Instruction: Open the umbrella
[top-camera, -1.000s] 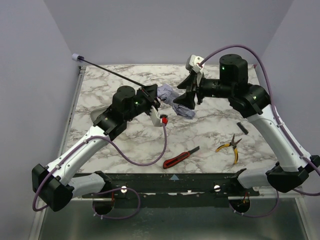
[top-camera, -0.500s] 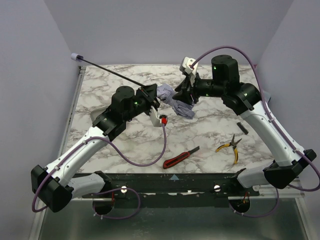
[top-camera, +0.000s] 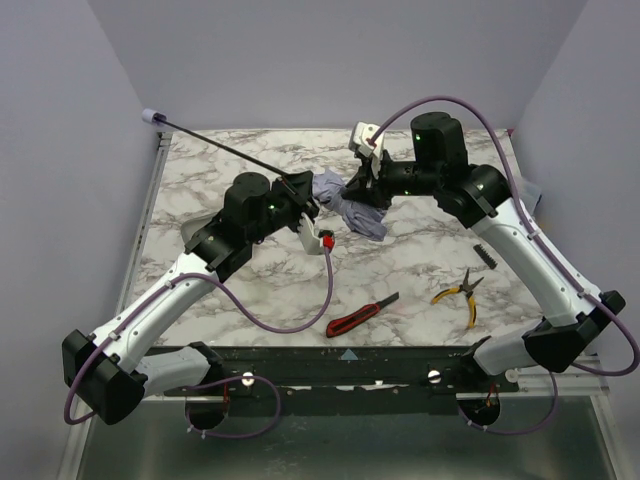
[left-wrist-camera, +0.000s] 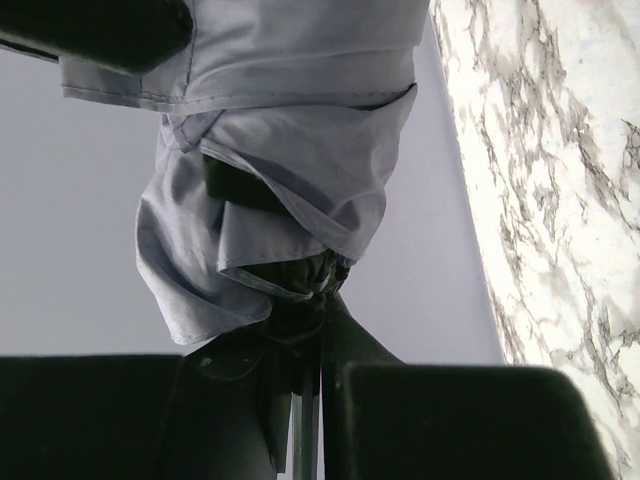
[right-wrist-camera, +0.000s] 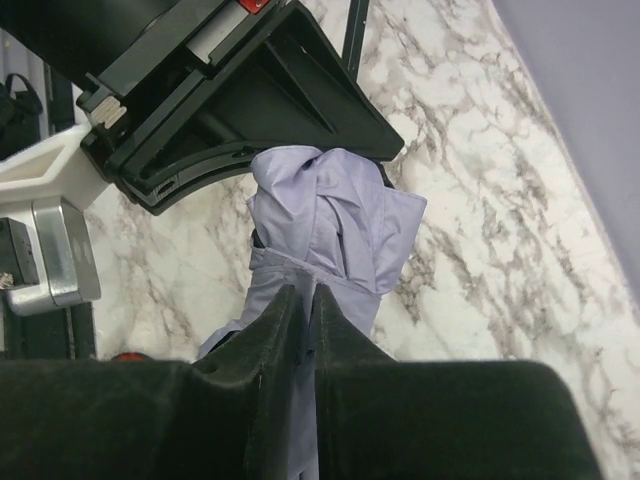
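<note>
The umbrella's folded pale lavender canopy (top-camera: 350, 208) hangs bunched above the marble table (top-camera: 420, 260). Its thin dark shaft (top-camera: 225, 148) runs up and left to the small lavender handle (top-camera: 152, 115). My left gripper (top-camera: 304, 197) is shut on the shaft right beside the canopy. In the left wrist view the thin shaft (left-wrist-camera: 303, 430) shows between that gripper's (left-wrist-camera: 318, 350) dark fingers, below the canopy (left-wrist-camera: 285, 170). My right gripper (top-camera: 362, 190) is shut on the canopy from the right. In the right wrist view its tips (right-wrist-camera: 305, 298) pinch a fold of the lavender fabric (right-wrist-camera: 335, 215).
A red-and-black utility knife (top-camera: 360, 316) lies near the front edge. Yellow-handled pliers (top-camera: 460, 293) and a small black toothed piece (top-camera: 485, 253) lie at the right. Grey walls close in the table on the left, back and right.
My right arm swung left onto the canopy, and its gripper went from open to shut on the fabric. The left arm and the shaft have stayed put.
</note>
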